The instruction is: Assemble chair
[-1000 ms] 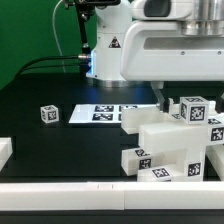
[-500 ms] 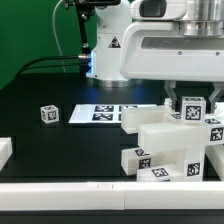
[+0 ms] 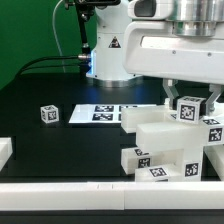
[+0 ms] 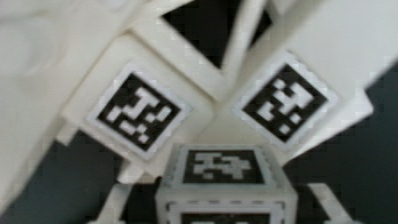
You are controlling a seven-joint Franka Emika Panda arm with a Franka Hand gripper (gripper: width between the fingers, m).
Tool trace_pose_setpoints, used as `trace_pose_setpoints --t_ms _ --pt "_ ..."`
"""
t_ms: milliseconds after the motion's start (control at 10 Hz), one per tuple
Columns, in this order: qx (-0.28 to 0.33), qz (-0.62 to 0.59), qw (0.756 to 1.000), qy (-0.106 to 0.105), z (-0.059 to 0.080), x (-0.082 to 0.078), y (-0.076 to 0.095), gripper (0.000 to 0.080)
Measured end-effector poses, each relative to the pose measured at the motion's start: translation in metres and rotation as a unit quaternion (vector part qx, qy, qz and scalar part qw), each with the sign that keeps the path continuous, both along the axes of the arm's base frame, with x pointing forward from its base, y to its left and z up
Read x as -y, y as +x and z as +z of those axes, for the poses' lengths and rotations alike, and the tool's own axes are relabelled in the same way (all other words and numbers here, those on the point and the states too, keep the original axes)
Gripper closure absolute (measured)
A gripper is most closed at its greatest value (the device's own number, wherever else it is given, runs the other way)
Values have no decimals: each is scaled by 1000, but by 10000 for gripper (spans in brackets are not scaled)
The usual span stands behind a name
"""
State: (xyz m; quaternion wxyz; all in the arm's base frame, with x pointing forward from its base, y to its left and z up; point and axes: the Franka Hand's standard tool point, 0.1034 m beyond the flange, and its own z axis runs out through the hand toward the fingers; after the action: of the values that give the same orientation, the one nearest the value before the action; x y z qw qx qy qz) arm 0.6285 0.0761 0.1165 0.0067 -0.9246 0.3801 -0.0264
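Observation:
The chair's white tagged parts are joined together at the exterior view's right. My gripper hangs over them, shut on a small tagged chair block, with one finger pressed against each side of it. In the wrist view the same block sits between my fingers, tag facing up. Beyond it stands an X-braced panel with two diamond-set tags. A chunky white part lies in front of the held block. Two more tagged blocks rest near the front edge.
A lone tagged cube sits at the exterior view's left. The marker board lies flat beside it. A plain white edge block is at the far left, and a white rail runs along the front. The robot base stands behind.
The jaws stood wide around the tagged block a second ago and have closed in against its sides. The arm has hardly moved, and the other parts lie as before.

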Motion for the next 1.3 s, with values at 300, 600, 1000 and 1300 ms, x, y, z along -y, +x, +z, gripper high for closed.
trace_pose_setpoints --t_ms 300,600,1000,1300 --pt "25 -228 973 28 -1 -10 4 519" --pt "33 -241 969 35 -2 -10 6 509" --pt "1 27 1000 4 0 -6 9 160" --pt "-2 155 988 -5 -2 -8 8 151"
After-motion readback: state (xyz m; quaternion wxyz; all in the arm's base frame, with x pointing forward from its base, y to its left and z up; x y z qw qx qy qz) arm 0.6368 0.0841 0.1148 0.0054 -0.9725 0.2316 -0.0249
